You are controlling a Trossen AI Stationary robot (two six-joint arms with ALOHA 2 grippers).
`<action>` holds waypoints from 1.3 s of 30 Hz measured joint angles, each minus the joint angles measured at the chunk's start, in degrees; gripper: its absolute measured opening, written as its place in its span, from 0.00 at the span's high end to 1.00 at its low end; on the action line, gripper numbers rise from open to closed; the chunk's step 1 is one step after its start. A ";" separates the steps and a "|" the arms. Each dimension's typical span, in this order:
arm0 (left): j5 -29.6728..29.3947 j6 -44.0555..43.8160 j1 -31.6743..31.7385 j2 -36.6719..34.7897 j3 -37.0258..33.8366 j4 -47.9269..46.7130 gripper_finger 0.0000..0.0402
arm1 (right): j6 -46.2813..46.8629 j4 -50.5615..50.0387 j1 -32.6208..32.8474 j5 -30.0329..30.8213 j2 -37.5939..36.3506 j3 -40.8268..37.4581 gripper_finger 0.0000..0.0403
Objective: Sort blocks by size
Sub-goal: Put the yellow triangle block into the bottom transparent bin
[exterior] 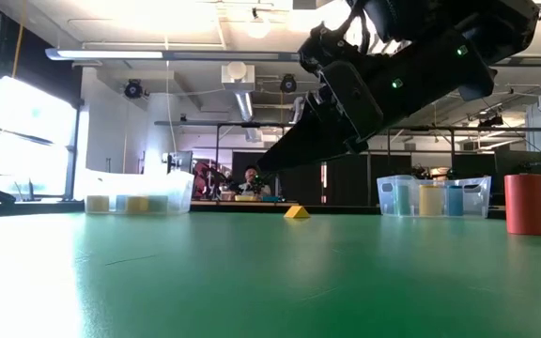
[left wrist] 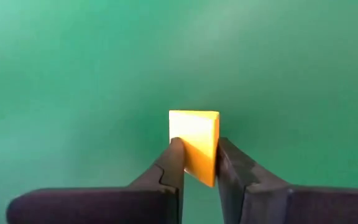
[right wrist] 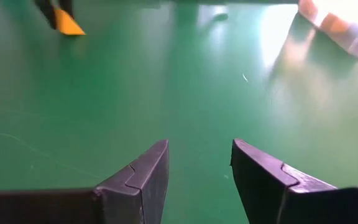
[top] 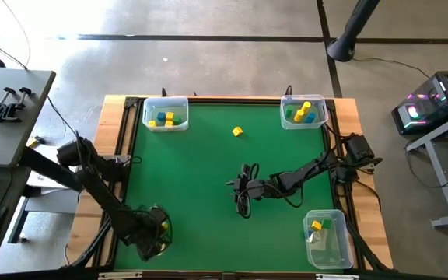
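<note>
My left gripper (top: 158,232) stands at the table's near left corner, pointing down, shut on a small yellow block (left wrist: 194,140). The right wrist view shows the same yellow block (right wrist: 67,23) between dark fingers, low over the green mat. My right gripper (right wrist: 197,168) hovers open near the table's middle (top: 239,187), with nothing between its fingers. Another yellow block (top: 238,132) lies loose on the mat toward the far edge and also shows in the low view (exterior: 296,212). My left gripper pinches the yellow block between its two fingers, one fingertip (left wrist: 176,152) on each of two opposite faces (left wrist: 188,155). The fingers come from above, pointing down. Whether the block rests on the mat or hangs just clear of it, I cannot tell.
Three clear bins hold coloured blocks: one at the far left (top: 166,114), one at the far right (top: 303,113), one at the near right (top: 327,233). A red cylinder (exterior: 524,202) stands at the right in the low view. Bare green mat (top: 201,179) lies between the arms.
</note>
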 joint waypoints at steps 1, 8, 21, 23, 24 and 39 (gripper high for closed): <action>-3.18 1.30 0.28 -0.29 -0.04 0.48 0.90 | -1.30 0.48 0.26 0.04 0.00 0.00 0.59; -29.40 20.08 1.68 -3.19 -4.17 15.18 0.92 | -25.87 7.82 5.79 -1.02 0.00 0.02 0.59; -29.08 60.82 13.33 -3.31 -33.21 99.93 0.97 | -31.48 11.09 4.35 -3.51 0.00 4.09 0.58; -26.12 67.48 15.57 -3.30 -35.30 108.79 0.97 | -30.84 11.05 3.54 -6.52 0.00 4.57 0.56; -24.25 70.41 16.81 -3.30 -35.96 112.59 0.97 | -31.13 11.00 3.22 -7.29 0.00 4.83 0.55; -7.00 83.36 25.75 -3.32 -33.01 122.23 0.97 | -55.33 10.87 5.56 4.69 0.00 10.93 0.28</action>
